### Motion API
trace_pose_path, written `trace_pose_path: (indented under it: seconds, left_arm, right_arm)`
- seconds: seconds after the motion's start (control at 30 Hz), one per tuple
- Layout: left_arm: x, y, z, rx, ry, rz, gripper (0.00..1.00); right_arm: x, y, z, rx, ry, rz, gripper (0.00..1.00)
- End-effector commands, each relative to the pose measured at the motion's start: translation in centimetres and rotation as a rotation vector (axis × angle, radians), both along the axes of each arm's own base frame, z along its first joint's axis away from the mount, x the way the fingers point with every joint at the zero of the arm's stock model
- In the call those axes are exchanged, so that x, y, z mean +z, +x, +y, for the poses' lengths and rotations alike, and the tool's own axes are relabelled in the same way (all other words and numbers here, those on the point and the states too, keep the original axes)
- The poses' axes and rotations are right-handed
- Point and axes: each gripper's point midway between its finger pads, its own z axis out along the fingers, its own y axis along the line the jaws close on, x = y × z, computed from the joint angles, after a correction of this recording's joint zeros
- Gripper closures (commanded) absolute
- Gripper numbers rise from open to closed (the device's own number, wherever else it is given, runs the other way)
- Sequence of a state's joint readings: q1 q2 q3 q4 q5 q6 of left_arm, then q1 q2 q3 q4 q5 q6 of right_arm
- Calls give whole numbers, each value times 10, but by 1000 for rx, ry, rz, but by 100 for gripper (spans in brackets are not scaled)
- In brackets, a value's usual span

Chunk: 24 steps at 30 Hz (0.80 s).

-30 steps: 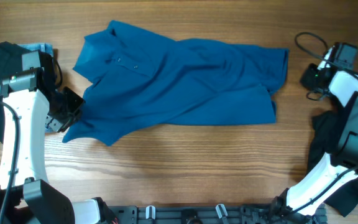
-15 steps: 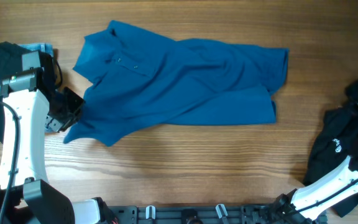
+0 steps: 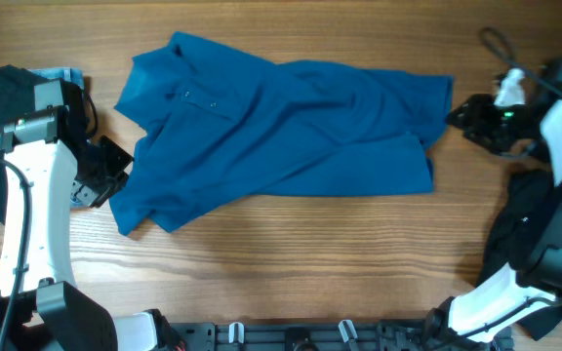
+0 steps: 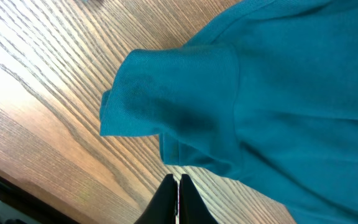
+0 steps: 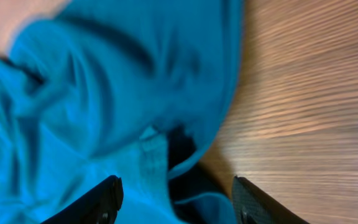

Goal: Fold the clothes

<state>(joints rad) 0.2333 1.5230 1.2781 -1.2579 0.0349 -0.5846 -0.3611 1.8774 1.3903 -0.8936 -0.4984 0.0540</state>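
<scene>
the teal shirt [image 3: 281,127] lies spread across the upper middle of the overhead frame, collar toward the upper left. its lower-left sleeve [image 4: 166,106] has drawn in from where it pointed a moment ago and now sits doubled just above your left gripper [image 4: 178,186], jaws pressed together, no cloth between them. your right gripper [image 5: 176,190], jaws wide apart, has swung back from the right edge to the shirt's right hem. no fold looks made yet; you probably have both ends within reach.
</scene>
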Motion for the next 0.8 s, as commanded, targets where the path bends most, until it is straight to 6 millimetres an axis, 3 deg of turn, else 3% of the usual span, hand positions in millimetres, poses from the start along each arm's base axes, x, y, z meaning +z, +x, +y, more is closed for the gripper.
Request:
trace_pose_path:
  seconds: [0.0,0.07,0.1,0.23,0.43,0.63,0.77]
  left_arm:
    - [1,-2,1,3,-1,-3,91]
    - [1,-6,0,-1,-4,14,81]
    - [1,-9,0,-11,-2,29,68]
    - [-1,-15,4,-22,26,60,55]
    - [0,-20,23,-18,135,90,21]
    - [-4,-13,28,-163,158,92,9]
    - [-15,-10,28,-220,144,122,9]
  right_arm:
    - [-21,-12,17,94,-150,79,38]
    - [-29,-18,24,110,-197,115,38]
    - [-33,-20,25,84,-232,146,38]
    - [-34,-19,24,67,-255,151,37]
    - [-34,-20,24,72,-255,154,36]
    - [-34,-20,24,71,-255,154,36]
    - [-34,-20,24,74,-257,151,36]
